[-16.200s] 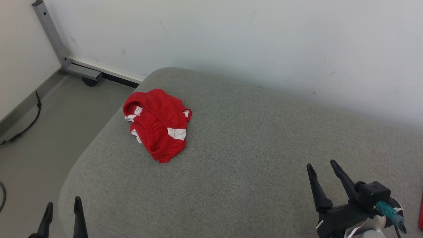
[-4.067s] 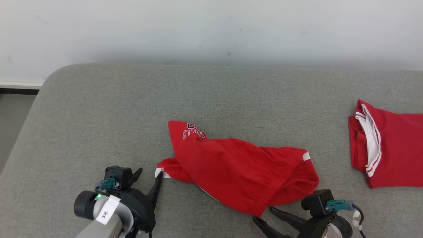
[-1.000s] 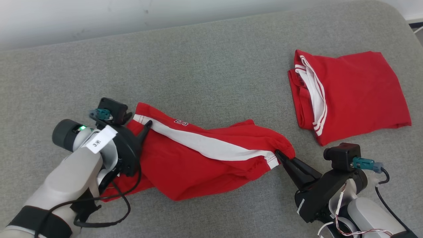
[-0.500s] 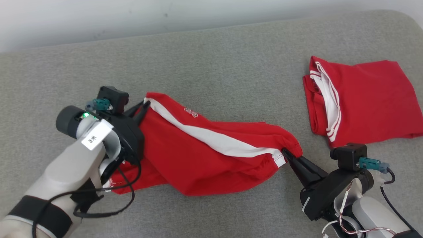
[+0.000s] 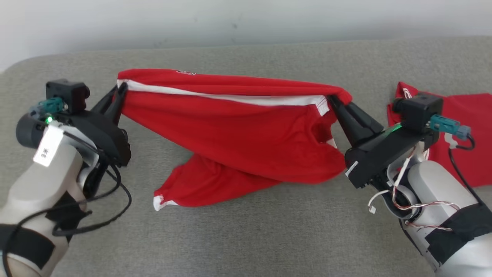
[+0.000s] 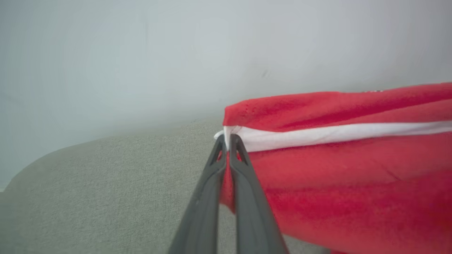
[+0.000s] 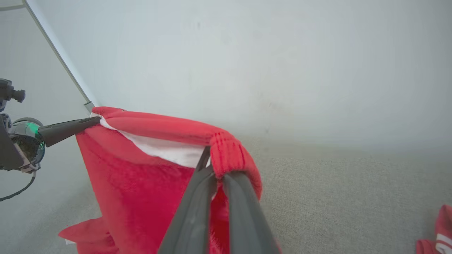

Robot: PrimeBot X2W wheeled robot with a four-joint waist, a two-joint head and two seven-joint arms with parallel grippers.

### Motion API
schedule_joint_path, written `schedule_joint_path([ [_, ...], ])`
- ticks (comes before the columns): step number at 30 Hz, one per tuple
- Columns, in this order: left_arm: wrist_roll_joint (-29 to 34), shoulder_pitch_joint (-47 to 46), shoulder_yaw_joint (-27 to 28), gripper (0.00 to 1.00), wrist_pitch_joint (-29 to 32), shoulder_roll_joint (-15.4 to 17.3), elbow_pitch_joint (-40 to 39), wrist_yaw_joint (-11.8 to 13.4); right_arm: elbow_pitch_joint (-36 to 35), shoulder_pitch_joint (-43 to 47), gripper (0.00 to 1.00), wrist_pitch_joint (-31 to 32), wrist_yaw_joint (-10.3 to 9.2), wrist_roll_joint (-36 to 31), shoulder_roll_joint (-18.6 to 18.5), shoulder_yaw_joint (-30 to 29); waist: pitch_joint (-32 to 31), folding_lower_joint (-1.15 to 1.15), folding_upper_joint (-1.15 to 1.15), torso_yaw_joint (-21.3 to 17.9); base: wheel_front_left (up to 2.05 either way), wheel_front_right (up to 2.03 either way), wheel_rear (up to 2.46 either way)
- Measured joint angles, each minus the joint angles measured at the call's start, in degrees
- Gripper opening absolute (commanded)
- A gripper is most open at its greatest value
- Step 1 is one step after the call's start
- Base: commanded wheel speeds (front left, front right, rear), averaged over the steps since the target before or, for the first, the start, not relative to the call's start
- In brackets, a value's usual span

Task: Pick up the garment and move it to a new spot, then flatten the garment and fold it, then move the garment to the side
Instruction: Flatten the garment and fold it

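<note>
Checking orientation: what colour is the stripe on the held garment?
White stripe on red fabric garment; clearest in head view.

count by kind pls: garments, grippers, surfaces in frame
Red garments: 2, the held garment stretched between both grippers and a second red garment lying at the right
Grippers: 2, left gripper and right gripper, each shut on the held garment
Grey padded surface: 1
Total: 5
</note>
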Motion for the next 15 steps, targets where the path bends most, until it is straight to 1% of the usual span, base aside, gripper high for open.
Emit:
schedule_joint_path([
  [3,-0.12,2.42,0.01,0.0,-0.49,-0.13,-0.57,0.13,2.07,-0.37,0.0,-0.34,0.25,0.12,0.65,1.05,-0.84,0.0,0.0,1.21,0.0,0.0,0.0],
  [5,-0.12,6.23,-0.73,0.0,-0.51,-1.03,-1.23,0.25,3.48,0.87,0.0,-0.35,0.4,0.85,0.58,1.69,-1.47,0.0,0.0,1.97,0.0,0.0,0.0],
  [8,-0.12,12.11,-1.77,0.0,-0.68,-2.36,-1.78,0.38,5.03,4.89,0.0,-0.3,0.4,2.72,0.49,2.7,-2.39,0.0,0.0,2.99,0.0,0.0,0.0],
  [12,-0.23,17.15,-2.27,0.0,-0.92,-2.66,-2.72,0.66,5.97,10.96,0.0,0.27,0.41,5.86,0.04,4.45,-3.67,-0.01,0.0,3.9,0.0,0.0,0.0],
  [15,-0.36,19.31,-2.26,0.0,-0.92,-2.65,-3.42,1.14,5.36,12.76,0.0,0.27,0.41,7.6,-0.78,4.79,-4.46,-0.01,0.0,4.19,0.0,0.0,0.0],
])
